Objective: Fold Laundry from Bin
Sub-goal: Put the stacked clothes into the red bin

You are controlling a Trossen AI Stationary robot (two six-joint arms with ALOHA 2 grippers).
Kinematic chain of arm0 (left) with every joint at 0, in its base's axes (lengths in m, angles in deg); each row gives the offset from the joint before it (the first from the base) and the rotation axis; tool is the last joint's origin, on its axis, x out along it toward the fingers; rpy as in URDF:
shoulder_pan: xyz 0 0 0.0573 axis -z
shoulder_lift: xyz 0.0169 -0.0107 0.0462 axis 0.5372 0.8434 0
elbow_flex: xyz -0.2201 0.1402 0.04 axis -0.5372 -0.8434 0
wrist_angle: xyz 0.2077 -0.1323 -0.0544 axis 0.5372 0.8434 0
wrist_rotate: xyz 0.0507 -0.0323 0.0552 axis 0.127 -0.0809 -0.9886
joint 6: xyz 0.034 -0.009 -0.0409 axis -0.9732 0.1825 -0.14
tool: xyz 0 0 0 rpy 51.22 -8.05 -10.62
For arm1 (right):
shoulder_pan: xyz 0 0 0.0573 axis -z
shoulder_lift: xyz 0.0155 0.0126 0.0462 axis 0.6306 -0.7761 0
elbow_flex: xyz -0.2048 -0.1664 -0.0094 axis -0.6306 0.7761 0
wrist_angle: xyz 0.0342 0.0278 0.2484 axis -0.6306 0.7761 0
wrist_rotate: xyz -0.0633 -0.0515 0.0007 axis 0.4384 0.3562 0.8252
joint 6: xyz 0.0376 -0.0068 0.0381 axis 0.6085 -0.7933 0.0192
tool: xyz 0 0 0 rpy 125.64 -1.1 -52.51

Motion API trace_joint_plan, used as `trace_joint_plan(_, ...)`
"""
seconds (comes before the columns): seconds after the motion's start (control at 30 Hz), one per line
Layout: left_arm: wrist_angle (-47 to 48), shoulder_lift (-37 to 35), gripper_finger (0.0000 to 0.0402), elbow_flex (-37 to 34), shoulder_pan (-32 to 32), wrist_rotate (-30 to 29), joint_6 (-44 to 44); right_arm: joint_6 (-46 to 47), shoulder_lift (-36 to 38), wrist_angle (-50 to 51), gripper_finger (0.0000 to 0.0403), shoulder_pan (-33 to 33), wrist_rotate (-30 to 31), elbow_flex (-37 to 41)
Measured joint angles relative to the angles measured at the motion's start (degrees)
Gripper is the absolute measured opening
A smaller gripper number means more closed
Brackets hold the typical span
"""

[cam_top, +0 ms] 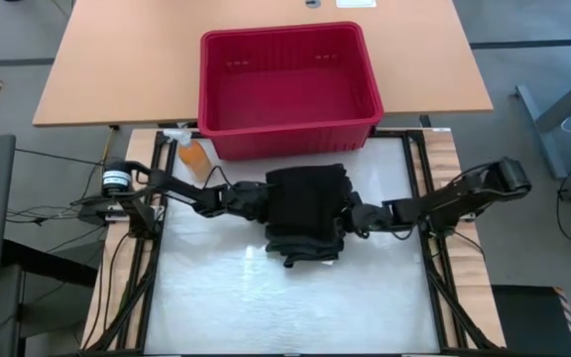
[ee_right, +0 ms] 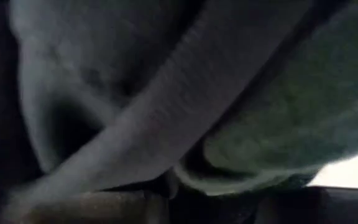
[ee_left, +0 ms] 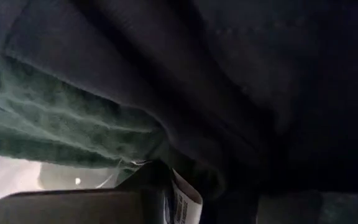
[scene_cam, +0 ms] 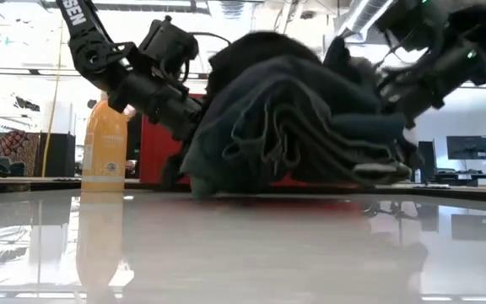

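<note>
The laundry [cam_top: 305, 213] is a folded stack of dark garments, black on top with grey-green layers [scene_cam: 294, 127] showing at its near side. It sits mid-table, in front of the red bin [cam_top: 276, 33], which stands at the far side. My left gripper [cam_top: 258, 201] reaches into the stack's left side and my right gripper [cam_top: 353, 215] into its right side. Both are shut on cloth, their fingertips buried in the folds. In both wrist views cloth fills the picture. My left gripper holds the stack's left side [scene_cam: 194, 127], coming from the table's left and slanting slightly down. Several layers lie between its fingers, green cloth [ee_left: 73, 124] and black, with a white label [ee_left: 185, 202] beside one finger. Whether the stack's underside is off the table I cannot tell. My right gripper holds the stack's right side [scene_cam: 386, 110], coming from the table's right and slanting slightly down. Several folded layers, grey [ee_right: 166, 124] and green, lie between its fingers. The cloth itself hides the fingertips. On this side the lowest fold [scene_cam: 382, 173] hangs just above the table.
An orange spray bottle [cam_top: 194, 154] stands at the far left, beside the bin's near left corner and close to my left arm. The white tabletop [cam_top: 285, 297] stretches toward the near edge in front of the stack.
</note>
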Motion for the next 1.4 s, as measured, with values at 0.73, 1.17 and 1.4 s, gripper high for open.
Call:
trace_joint_plan(0.73,14.2,-24.5,0.0076,10.3,-0.9,-11.9,-11.2,-23.9,12.4,19.0,0.0116,4.8,7.0,-27.5)
trace_joint_plan(1.17,45.8,-19.4,0.0074,43.5,-19.0,-9.9,-24.9,-41.3,2.4,30.6,0.0116,32.2,-17.2,-54.1)
trace_joint_plan(1.4,55.5,-7.9,0.0074,57.0,-28.1,-8.5,-28.5,-46.1,-9.3,35.2,0.0116,45.7,-28.4,-64.5)
